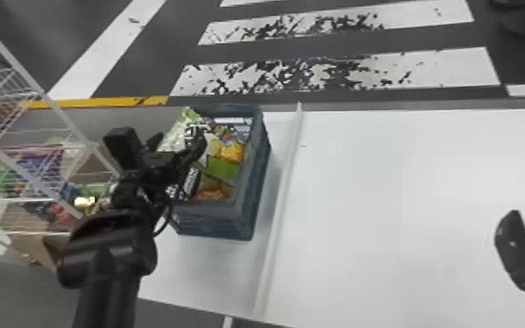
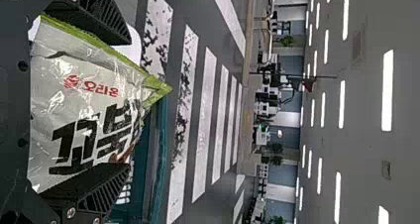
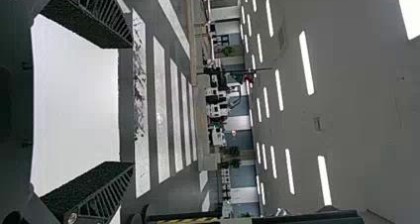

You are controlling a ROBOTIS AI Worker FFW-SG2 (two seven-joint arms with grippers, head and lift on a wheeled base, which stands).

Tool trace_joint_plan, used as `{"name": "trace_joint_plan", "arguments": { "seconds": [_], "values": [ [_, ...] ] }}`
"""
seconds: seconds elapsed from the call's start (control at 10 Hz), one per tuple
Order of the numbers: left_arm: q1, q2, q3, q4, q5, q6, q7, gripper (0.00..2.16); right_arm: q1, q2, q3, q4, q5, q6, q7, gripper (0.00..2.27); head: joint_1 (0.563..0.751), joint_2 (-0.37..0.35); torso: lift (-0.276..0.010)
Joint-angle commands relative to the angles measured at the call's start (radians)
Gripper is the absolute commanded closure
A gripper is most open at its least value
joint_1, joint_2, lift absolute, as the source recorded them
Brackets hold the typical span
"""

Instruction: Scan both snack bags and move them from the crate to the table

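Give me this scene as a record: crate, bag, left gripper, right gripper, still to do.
crate: blue-grey, left of the pale strip
bag: white and green, at the crate, between the left gripper's fingers
left gripper: at the crate, fingers wide apart
right gripper: over the table, open, nothing between its fingers
still to do: probably close on the bag, then scan it

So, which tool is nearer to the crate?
Left. The left tool is at the crate, over its left part; the right tool is over the table, well to the crate's right.
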Motion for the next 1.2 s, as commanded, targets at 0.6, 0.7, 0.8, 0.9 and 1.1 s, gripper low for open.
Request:
{"name": "trace_joint_plan", "arguments": {
  "seconds": [0.6, 0.7, 0.8, 0.9, 1.1],
  "values": [
    [0.039, -0.007, -0.056, -0.156, -0.021, 0.138, -0.065, 0.97, 0.006, 0.000, -0.002, -0.005, -0.002, -0.009, 0.002, 0.08, 0.695, 0.184, -0.088],
    [0.037, -0.007, -0.053, -0.158, -0.032, 0.150, -0.097, 1.41, 0.006, 0.000, -0.002, -0.005, -0.002, -0.009, 0.002, 0.08, 0.695, 0.169, -0.088],
    [0.039, -0.007, -0.040, -0.164, -0.064, 0.153, -0.140, 1.64, 0.006, 0.000, -0.002, -0.005, -0.002, -0.009, 0.002, 0.08, 0.695, 0.157, -0.088],
    [0.051, -0.013, -0.020, -0.201, -0.063, 0.196, -0.108, 2.13, 0.006, 0.000, -0.001, -0.005, -0.002, -0.009, 0.002, 0.08, 0.695, 0.153, -0.088],
    [0.094, -0.013, 0.033, -0.290, -0.041, 0.203, -0.102, 2.13, 0.005, 0.000, -0.002, -0.005, -0.005, -0.009, 0.002, 0.08, 0.695, 0.177, -0.088]
  ]
}}
